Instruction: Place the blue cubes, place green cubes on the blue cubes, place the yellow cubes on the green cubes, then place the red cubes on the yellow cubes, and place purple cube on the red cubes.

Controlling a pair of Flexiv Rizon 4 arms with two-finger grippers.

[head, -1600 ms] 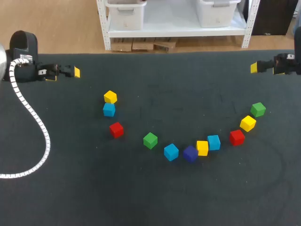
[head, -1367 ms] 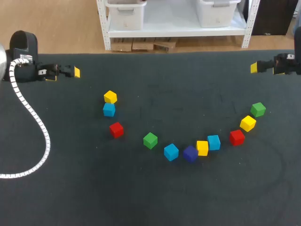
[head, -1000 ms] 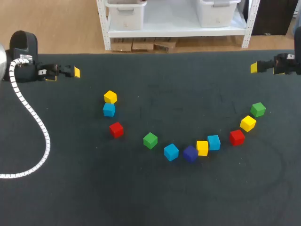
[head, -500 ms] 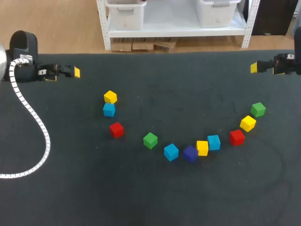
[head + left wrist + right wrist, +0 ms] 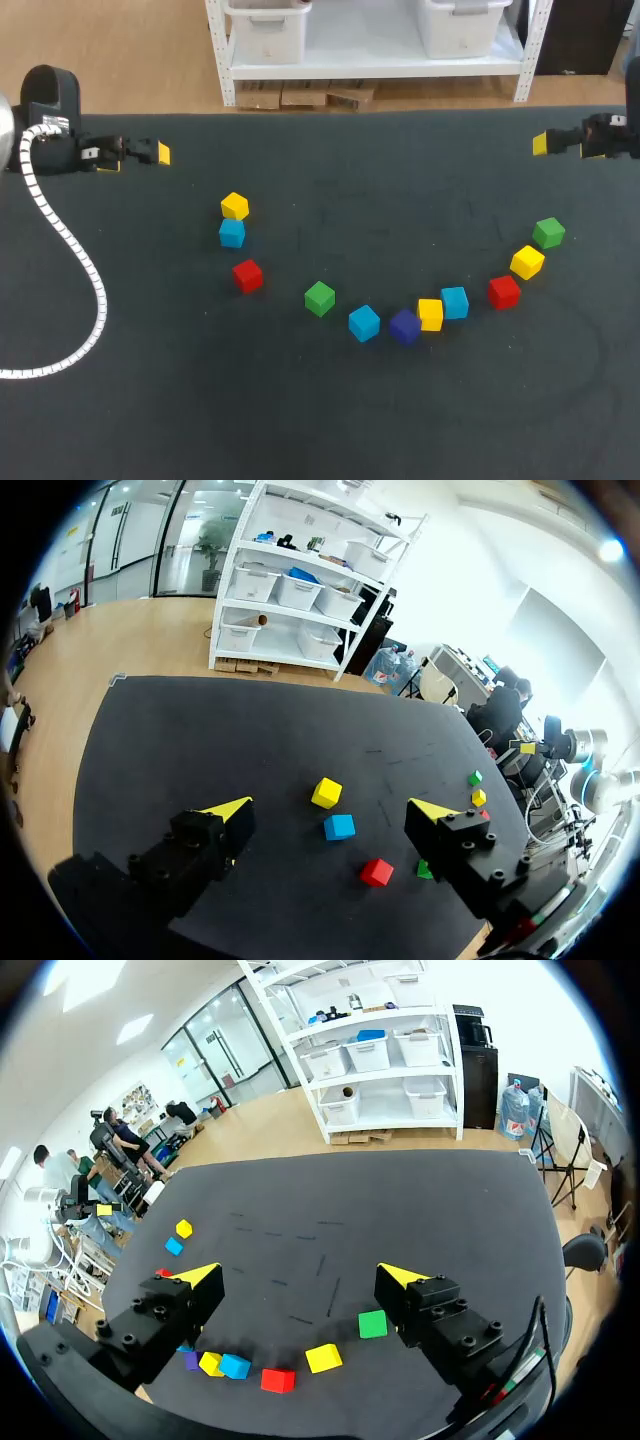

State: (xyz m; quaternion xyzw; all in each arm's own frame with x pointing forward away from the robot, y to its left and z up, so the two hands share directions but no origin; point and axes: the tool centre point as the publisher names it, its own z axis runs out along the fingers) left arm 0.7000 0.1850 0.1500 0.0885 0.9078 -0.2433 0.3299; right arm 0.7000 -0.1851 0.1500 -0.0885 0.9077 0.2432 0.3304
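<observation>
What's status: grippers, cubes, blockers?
Left gripper open, empty. Right gripper open, empty. Nothing stacked yet. Purple cube, yellow cube and blue cube bunched together, tight pick.

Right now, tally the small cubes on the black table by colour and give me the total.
Small blue cubes: 3
Small green cubes: 2
Small yellow cubes: 3
Small red cubes: 2
Small purple cube: 1
Total: 11
</observation>
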